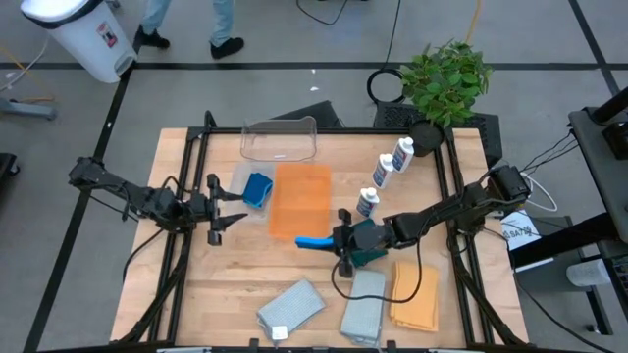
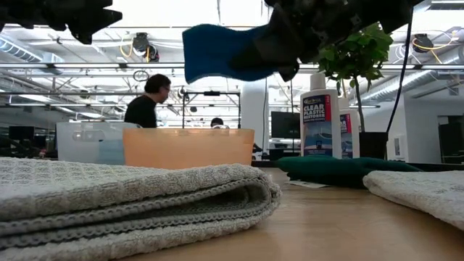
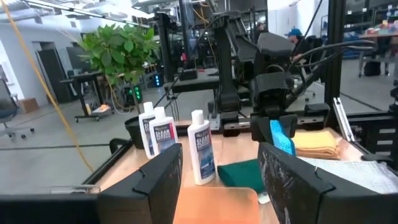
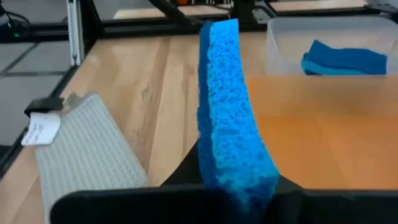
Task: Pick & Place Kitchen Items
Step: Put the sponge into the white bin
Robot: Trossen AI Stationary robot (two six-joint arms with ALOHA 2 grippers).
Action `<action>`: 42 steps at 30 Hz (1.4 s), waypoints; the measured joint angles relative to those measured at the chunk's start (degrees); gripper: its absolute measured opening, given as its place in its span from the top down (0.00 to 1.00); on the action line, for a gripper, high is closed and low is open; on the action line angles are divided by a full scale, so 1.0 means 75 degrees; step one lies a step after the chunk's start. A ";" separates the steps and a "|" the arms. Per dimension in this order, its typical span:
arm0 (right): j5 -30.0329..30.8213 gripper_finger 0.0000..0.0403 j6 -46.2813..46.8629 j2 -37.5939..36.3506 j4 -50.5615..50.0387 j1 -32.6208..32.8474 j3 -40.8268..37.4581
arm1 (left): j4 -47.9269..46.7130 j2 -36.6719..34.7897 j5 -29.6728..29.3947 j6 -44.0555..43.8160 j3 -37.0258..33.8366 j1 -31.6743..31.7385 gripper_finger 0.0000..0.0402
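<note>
My right gripper (image 1: 339,241) is shut on a blue sponge (image 1: 312,241), held in the air by the near edge of an orange tub (image 1: 301,196). In the low view the sponge (image 2: 217,52) hangs high above the table. My left gripper (image 1: 224,211) is open and empty, left of a small clear tub (image 1: 241,179) with blue sponges (image 1: 258,188) in it. A dark green pad (image 1: 374,257) lies under my right gripper. Three white blue-labelled bottles (image 1: 383,175) stand far right of the orange tub. Grey cloths (image 1: 290,306) and an orange cloth (image 1: 417,294) lie near the near edge. My right gripper pinches the sponge by its end nearest the wrist (image 4: 239,177) between its two fingers. The fingers come about level from the table's right and lie along the sponge. The sponge stands on edge, sticks out toward the table's left, bends a little, and is clear of everything.
A larger clear tub (image 1: 280,140) stands at the far edge, a green potted plant (image 1: 446,78) beyond the far right corner. A second grey cloth (image 1: 365,306) lies by the orange cloth. People stand in the room behind the table (image 2: 148,101). Bare wood shows at the near left.
</note>
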 joint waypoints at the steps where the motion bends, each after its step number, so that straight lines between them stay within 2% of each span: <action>1: -0.0011 0.98 -0.0002 0.0000 0.0034 -0.0010 0.0000 | 0.0018 0.0000 0.0000 0.0009 0.0000 0.0000 0.48; 13: -0.0006 0.98 -0.0087 0.0003 0.0907 -0.0018 0.0000 | 0.0274 0.0000 0.0003 -0.0318 0.0000 0.0000 0.55; 16: -0.0001 0.98 -0.0145 0.0003 0.1048 -0.0018 0.0002 | 0.0614 0.0009 0.0003 -0.0492 0.0000 -0.0002 0.53; 19: 0.0185 0.98 -0.0145 0.0003 0.1096 -0.0050 0.0003 | 0.0753 0.0228 0.0004 -0.0953 0.0003 0.0006 0.45; 23: 0.0572 0.98 -0.0171 0.0003 0.1227 -0.0065 0.0003 | 0.0936 0.0960 0.0026 -0.1328 0.0003 0.0075 0.31; 28: 0.0566 0.98 -0.0228 0.0003 0.1279 -0.0103 0.0003 | 0.1760 0.2168 0.0168 -0.1045 0.0003 0.0327 0.19; 34: 0.0566 0.98 -0.0346 0.0006 0.1284 -0.0102 0.0003 | 0.3061 0.3275 0.1613 -0.1069 0.0006 0.0660 0.16; 42: 0.0562 0.98 -0.0404 0.0006 0.1297 -0.0100 0.0003 | 0.3205 0.4396 0.2266 -0.1250 0.0609 0.0948 0.15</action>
